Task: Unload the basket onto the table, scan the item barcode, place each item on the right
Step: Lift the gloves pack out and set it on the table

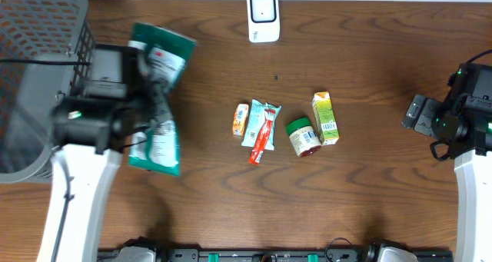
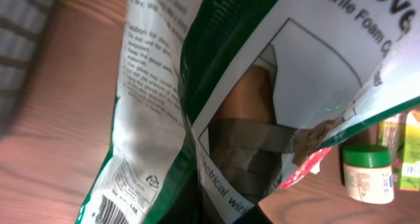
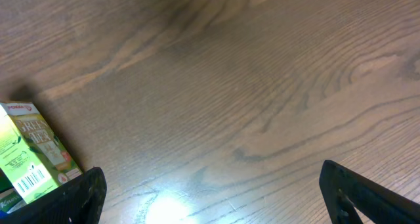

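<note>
Clamping glove bag (image 1: 163, 143) beside basket (image 1: 46, 70): left hand (image 1: 147, 101) | right hand (image 3: 216, 196) spread wide, empty, over table (image 1: 369, 54)

Light level: bright and even in all three views.
Overhead shadows: soft and short beside the small items on the table (image 1: 369, 70).
Overhead edge: basket (image 1: 38, 70) mesh smeared and bowed at the left border.
Left wrist focus: bag (image 2: 157, 106) close to the lens, its print soft.
Left wrist glare: pale sheen on the glossy film, right side.
Right wrist glare: white hotspot on the wood at the lower edge.
Right wrist shadow: darker patch, upper left.
Right wrist focus: carton (image 3: 29, 152) crisp; fingers (image 3: 79, 194) dark and featureless.
</note>
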`<state>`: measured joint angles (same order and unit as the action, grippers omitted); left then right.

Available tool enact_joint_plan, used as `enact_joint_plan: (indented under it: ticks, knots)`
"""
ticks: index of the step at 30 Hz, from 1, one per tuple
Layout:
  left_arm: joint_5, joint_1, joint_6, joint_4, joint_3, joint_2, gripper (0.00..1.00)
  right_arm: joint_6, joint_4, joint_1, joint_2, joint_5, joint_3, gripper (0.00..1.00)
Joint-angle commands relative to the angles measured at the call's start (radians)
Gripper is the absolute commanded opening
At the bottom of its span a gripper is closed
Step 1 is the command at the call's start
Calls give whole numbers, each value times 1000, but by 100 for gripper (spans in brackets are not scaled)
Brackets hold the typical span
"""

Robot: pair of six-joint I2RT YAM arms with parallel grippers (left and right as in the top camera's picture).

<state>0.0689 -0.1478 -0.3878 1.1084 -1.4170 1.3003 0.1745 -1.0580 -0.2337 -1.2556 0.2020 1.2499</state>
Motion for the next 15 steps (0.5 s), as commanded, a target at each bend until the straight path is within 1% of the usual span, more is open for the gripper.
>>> enact_joint_plan:
  ticks: [1, 4, 7, 13, 15]
  knots:
    - [-10, -58, -65, -60, 99, 41, 7, -7, -2, -4, 5, 6, 6, 99]
    - [-35, -93, -107, -123, 164, 100, 7, -7, -2, -4, 5, 6, 6, 99]
    - [-71, -112, -123, -143, 184, 155, 7, -7, -2, -4, 5, 6, 6, 99]
    - [-73, -130, -129, -194, 216, 277, 7, -7, -2, -4, 5, 6, 6, 99]
    - [-73, -130, -169, -214, 226, 319, 7, -7, -2, -4, 5, 6, 6, 99]
